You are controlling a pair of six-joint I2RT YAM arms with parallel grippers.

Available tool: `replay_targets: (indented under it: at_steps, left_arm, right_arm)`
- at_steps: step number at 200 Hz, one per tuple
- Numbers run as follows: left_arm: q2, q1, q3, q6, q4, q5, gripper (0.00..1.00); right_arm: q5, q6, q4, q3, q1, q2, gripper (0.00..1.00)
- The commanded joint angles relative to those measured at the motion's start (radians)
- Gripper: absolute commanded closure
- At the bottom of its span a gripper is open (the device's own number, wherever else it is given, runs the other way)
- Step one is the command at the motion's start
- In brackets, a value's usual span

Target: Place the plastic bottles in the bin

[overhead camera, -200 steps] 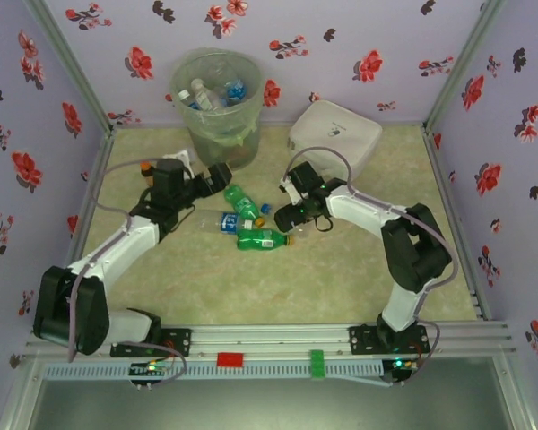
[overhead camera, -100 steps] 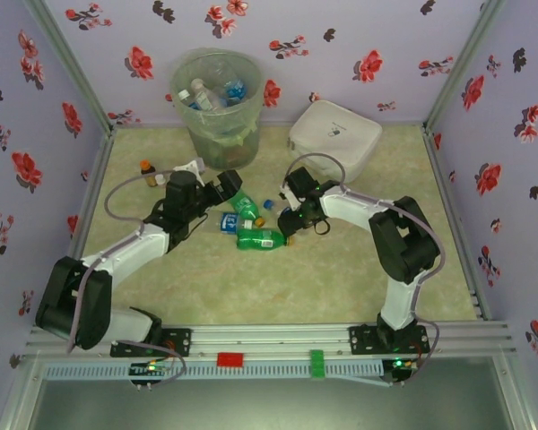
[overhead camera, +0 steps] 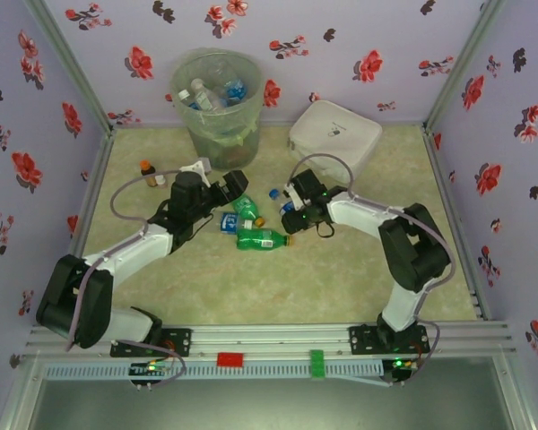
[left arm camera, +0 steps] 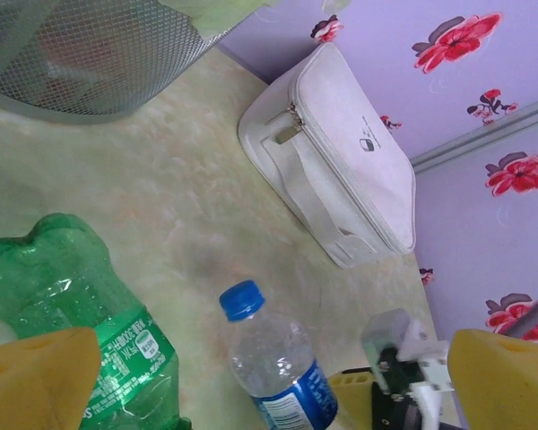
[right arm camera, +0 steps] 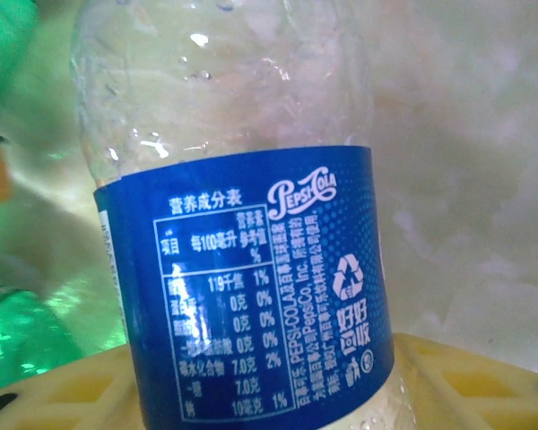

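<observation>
A clear plastic bottle (right arm camera: 242, 269) with a blue label and blue cap (overhead camera: 275, 193) stands tilted between the yellow fingers (right arm camera: 466, 376) of my right gripper (overhead camera: 287, 204), which is shut on its lower part. My left gripper (overhead camera: 237, 193) is open, and a green bottle (left arm camera: 72, 305) lies well below it. Two more bottles lie on the table: a green one (overhead camera: 262, 238) and a clear one with a blue label (overhead camera: 226, 222). The bin (overhead camera: 217, 103) stands at the back with several bottles inside.
A flat white rounded box (overhead camera: 336, 134) sits at the back right, close behind the right arm. Small bottles, one orange-capped, stand by the left wall. The bin's mesh wall (left arm camera: 81, 54) is just beyond the left gripper.
My right gripper has closed on the blue-labelled bottle, and its cap end has swung up and away. My left gripper has moved right, high above the green bottle, staying open.
</observation>
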State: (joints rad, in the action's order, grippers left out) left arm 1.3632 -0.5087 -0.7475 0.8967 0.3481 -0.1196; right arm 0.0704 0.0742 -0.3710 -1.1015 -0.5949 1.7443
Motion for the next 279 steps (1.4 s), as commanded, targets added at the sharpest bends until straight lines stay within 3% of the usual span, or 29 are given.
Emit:
replay_targets:
  at_steps: [1,84,148,219,279]
  left_arm:
    - [0.010,-0.026,-0.039,0.032,0.068,0.018,0.00]
    - [0.083,-0.121,-0.074,0.092,0.234,0.040,0.00]
    - [0.117,-0.140,-0.096,0.091,0.232,0.032,0.02]
    - [0.120,-0.141,-0.090,0.090,0.233,0.030,0.15]
    - [0.124,-0.140,-0.082,0.088,0.238,0.025,0.34]
  right_arm:
    - [0.079,0.058,0.104,0.020,0.007,-0.101,0.56]
    - [0.335,0.343,0.518,0.189,0.003,-0.272,0.56]
    - [0.373,0.409,0.630,0.203,-0.040,-0.259,0.56]
    - [0.390,0.421,0.650,0.180,-0.069,-0.223,0.56]
    - [0.391,0.427,0.662,0.174,-0.079,-0.211,0.55]
